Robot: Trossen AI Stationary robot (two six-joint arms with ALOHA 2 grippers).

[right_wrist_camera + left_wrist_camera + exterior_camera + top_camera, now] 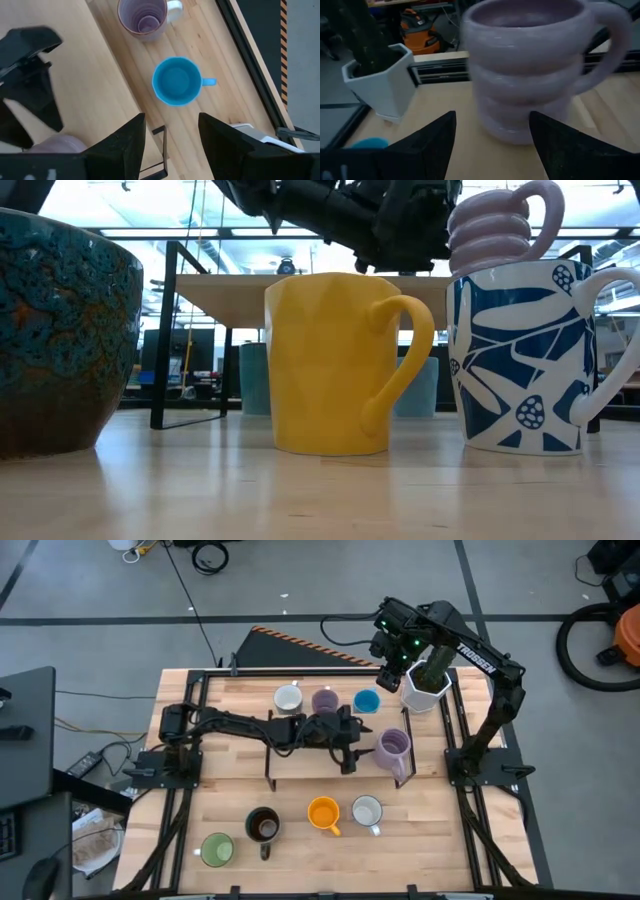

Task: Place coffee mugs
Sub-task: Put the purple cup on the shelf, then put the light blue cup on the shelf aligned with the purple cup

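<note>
A ribbed lavender mug (393, 747) stands upright on the wooden shelf (240, 700), seen large in the left wrist view (525, 65). My left gripper (362, 737) (493, 117) is open, its fingertips just short of the mug. A white mug (288, 698), a purple mug (325, 701) (142, 17) and a blue mug (366, 702) (175, 81) stand in a row at the far side. My right gripper (392, 658) (171, 120) hovers open above the blue mug. The orange (323, 813), white (367, 811), dark (263, 827) and green (217, 849) mugs stand near the front.
A white hexagonal planter with a cactus (425, 680) (380, 85) stands at the far right, close under the right arm. The shelf's black metal legs (165, 330) stand mid-table. In the low view the orange mug (335, 360) and the white-blue mug (520, 360) stand close to the camera.
</note>
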